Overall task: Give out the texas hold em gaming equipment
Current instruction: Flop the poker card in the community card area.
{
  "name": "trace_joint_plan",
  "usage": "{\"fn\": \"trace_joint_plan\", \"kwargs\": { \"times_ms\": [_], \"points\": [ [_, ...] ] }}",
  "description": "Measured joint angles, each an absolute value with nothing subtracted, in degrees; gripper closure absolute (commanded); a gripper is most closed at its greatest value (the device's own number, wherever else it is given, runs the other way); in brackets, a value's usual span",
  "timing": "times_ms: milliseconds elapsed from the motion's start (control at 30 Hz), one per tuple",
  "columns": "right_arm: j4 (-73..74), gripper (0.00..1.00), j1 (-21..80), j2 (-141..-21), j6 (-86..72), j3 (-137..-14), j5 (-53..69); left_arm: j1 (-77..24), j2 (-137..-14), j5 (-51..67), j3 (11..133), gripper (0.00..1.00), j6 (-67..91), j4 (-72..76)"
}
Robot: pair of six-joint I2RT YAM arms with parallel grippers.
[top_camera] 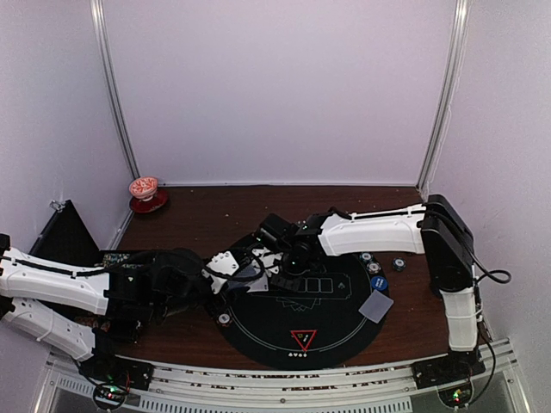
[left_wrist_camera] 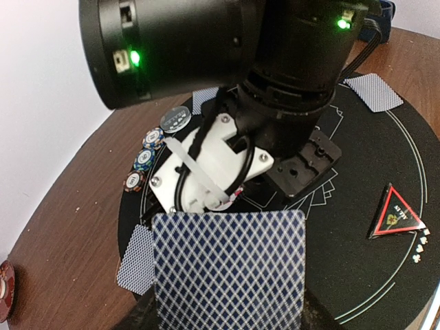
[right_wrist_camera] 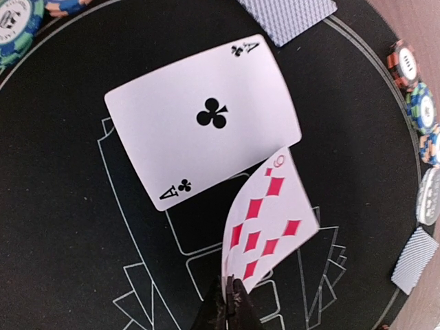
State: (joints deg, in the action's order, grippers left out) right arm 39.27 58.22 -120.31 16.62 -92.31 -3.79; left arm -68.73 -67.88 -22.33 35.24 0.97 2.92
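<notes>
L gripper [left_wrist_camera: 227, 320] is clamped on a grey-blue-backed card [left_wrist_camera: 230, 265] over the left side of the black mat [left_wrist_camera: 357, 261]. It's best held level, clear of the R arm. Mid-mat, the ace of clubs [right_wrist_camera: 203, 120] lies face up. R gripper [right_wrist_camera: 227, 306] pinches a diamonds card [right_wrist_camera: 271, 220] by its corner, just right of the ace.

My read: lower it flat into the next printed box, then release w/o nudging the ace.

Unclear:
- whether L holds one card or a stack
- whether the index reads 6 or 9
- R gripper behind the fingertips is cut off at the frame edge
- top view is too far off to show either grip
</notes>
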Motion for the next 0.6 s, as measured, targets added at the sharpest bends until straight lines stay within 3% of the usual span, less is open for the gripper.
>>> {"fn": "trace_joint_plan", "kwargs": {
  "times_ms": [333,600],
  "points": [
    [39.44,0.84,58.28,-122.58,16.23,-92.38,-4.01,-68.73,-67.85,-22.33,35.24,0.46,0.97,2.92],
    [39.66,0.81,58.89,-122.58,16.4,-92.4,-3.77,-68.73,-67.88,-22.33,35.24,0.46,0.97,2.92]
  ]
}}
